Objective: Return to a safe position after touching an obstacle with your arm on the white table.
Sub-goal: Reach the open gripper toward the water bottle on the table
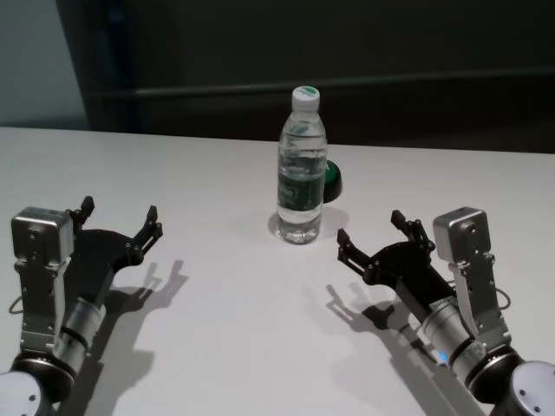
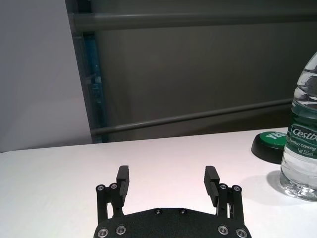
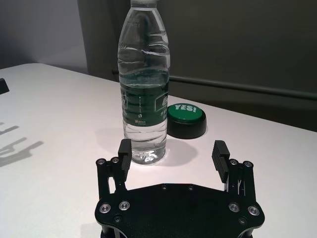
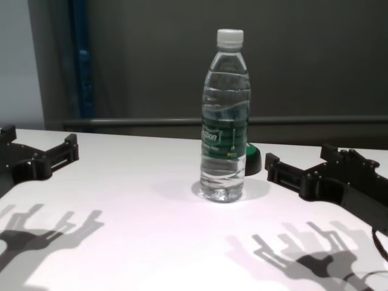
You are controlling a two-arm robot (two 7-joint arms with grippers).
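The obstacle, a tall clear water bottle (image 1: 302, 173) with a white cap and a dark green label, stands upright on the white table (image 1: 225, 321). It also shows in the left wrist view (image 2: 302, 148), the right wrist view (image 3: 143, 99) and the chest view (image 4: 225, 133). My left gripper (image 1: 120, 210) is open and empty, low over the table, well to the left of the bottle (image 2: 167, 173) (image 4: 39, 139). My right gripper (image 1: 371, 227) is open and empty, a short way to the right of the bottle and nearer to me, not touching it (image 3: 172, 148) (image 4: 299, 156).
A low black-and-green round object (image 1: 333, 180) sits on the table just behind and to the right of the bottle (image 3: 186, 119). A dark wall with a horizontal rail (image 4: 151, 123) runs behind the table's far edge.
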